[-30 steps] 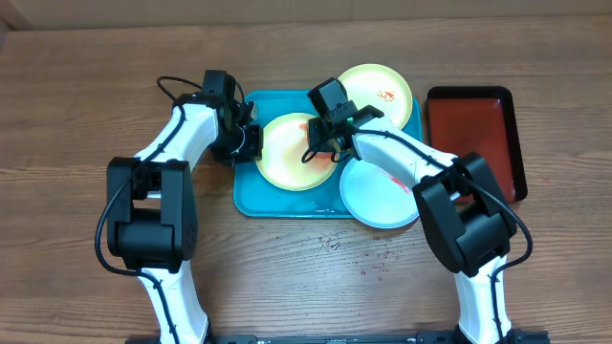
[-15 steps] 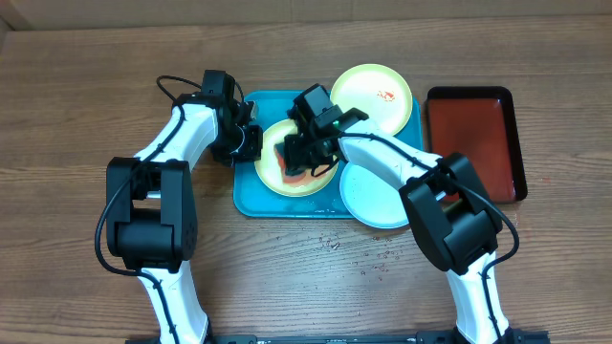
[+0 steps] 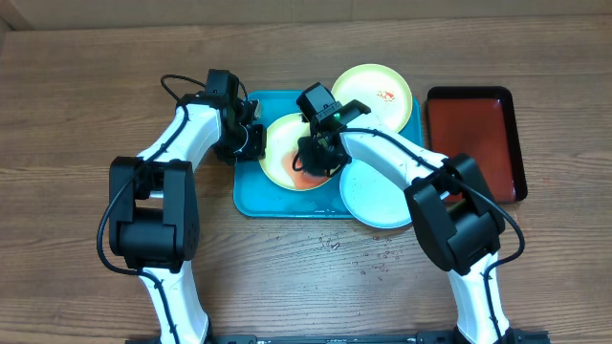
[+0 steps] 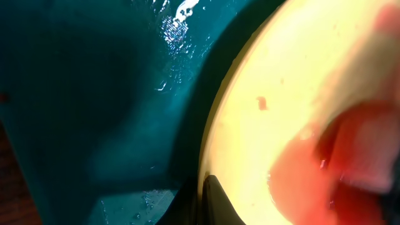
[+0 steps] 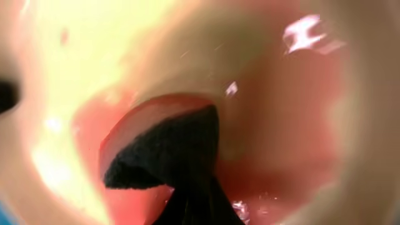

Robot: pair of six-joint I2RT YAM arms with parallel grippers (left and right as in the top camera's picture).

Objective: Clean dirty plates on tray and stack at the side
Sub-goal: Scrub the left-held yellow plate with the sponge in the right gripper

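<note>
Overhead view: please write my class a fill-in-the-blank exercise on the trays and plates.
1. The teal tray holds ___ plates.
2. Two plates are yellow-green; the third is pale ___.
3. The red tray lies on the teal tray's ___ side.

Missing words: three; blue; right.

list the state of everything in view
middle yellow-green plate, red sauce smeared, on the teal tray
far yellow-green plate, small red smear
pale blue plate, looks clean
black-and-red sponge, pressed on middle plate
right pincer, shut on black-and-red sponge
left pincer, at middle plate's rim, grip unclear
</note>
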